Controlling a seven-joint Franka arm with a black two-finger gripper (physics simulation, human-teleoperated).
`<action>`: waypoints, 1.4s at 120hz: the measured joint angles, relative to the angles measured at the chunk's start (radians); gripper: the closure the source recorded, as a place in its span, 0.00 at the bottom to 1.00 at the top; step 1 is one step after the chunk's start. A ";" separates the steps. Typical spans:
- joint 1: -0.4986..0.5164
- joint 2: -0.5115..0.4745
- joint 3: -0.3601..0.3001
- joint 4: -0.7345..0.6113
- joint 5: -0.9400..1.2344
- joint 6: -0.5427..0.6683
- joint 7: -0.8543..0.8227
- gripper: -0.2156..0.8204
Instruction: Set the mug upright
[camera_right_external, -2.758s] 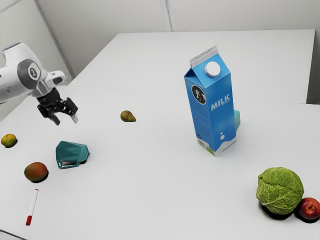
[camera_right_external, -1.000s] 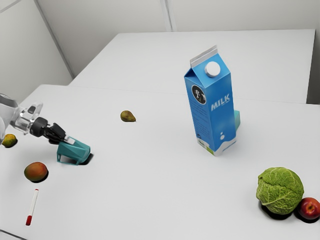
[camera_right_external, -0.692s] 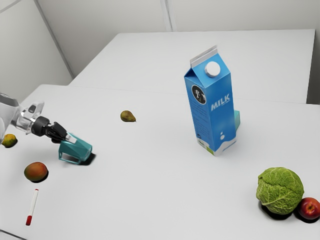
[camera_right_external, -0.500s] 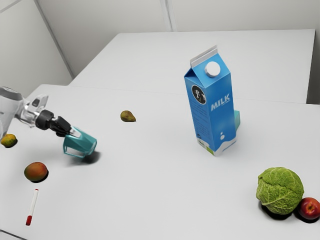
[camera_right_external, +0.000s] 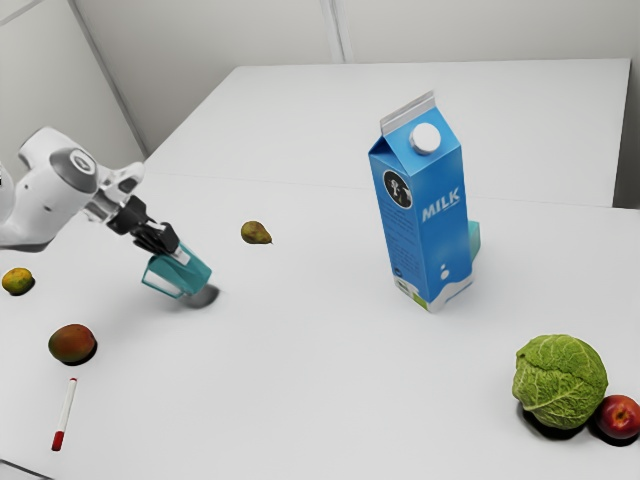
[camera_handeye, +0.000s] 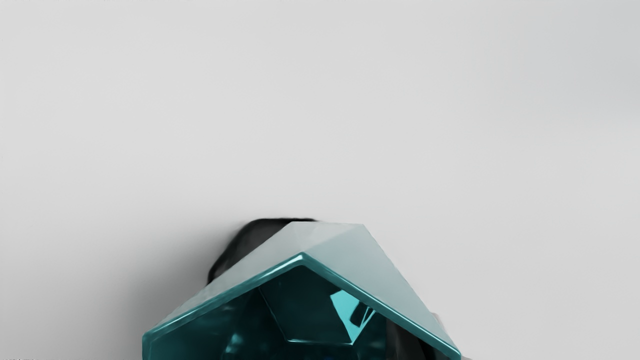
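In the exterior view my gripper (camera_right_external: 172, 250) is shut on the teal mug (camera_right_external: 188, 275), which hangs tilted just above the table, its shadow lying apart below it. The mug's handle side faces the exterior view's lower left. From the wrist view, the faceted mug (camera_handeye: 350, 250) turns its open mouth toward the camera, with part of the inside showing. Dark parts of my gripper (camera_handeye: 330, 295) show around the mug there; the mug hides much of the fingers.
On the table (camera_right_external: 300, 380) a mango (camera_right_external: 72, 343), a marker (camera_right_external: 64, 415) and a yellow-green fruit (camera_right_external: 18, 281) lie near the arm. A pear (camera_right_external: 256, 233) lies beyond the mug. Farther right stand a milk carton (camera_right_external: 425, 215), a cabbage (camera_right_external: 560, 382) and an apple (camera_right_external: 619, 417).
My gripper came down to the mug lying on the table and took hold of it. Since then both have risen and moved toward the exterior view's right and back, the mug tilting.
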 joint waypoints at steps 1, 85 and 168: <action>-0.005 -0.003 0.001 -0.003 0.007 0.007 -0.006 0.97; -0.225 -0.061 0.073 -0.078 0.453 0.169 -0.508 0.97; -0.355 -0.074 0.093 -0.140 0.621 0.133 -0.835 0.97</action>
